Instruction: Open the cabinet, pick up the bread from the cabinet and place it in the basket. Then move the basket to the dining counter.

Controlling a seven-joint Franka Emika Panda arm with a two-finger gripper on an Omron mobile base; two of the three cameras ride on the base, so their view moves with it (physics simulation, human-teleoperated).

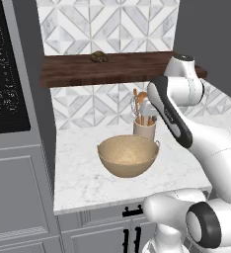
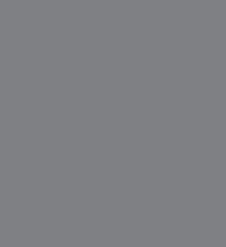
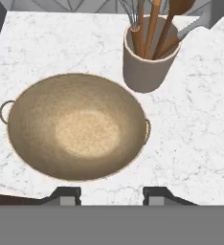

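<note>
Marble counter (image 1: 83, 178): basket (image 1: 128, 155) empty beside utensil holder (image 1: 144, 129). Bread (image 1: 99, 57) sits on shelf (image 1: 78, 71), likely light, crumbly; grip its sides gently. My gripper (image 3: 111, 196) hangs part-open, empty.

Lying on the shelf (image 1: 78, 71), toward its middle: the bread (image 1: 98, 57), small and lumpy, with bare plank stretching to either side. Running along the tiled wall, well above the counter (image 1: 83, 183). Sitting directly on the white marble counter: the basket (image 1: 128, 155), upright and empty, and just behind it a beige holder (image 1: 144, 129) bristling with wooden utensils and a whisk. Standing close together, these two, though apart in the hand view.
</note>
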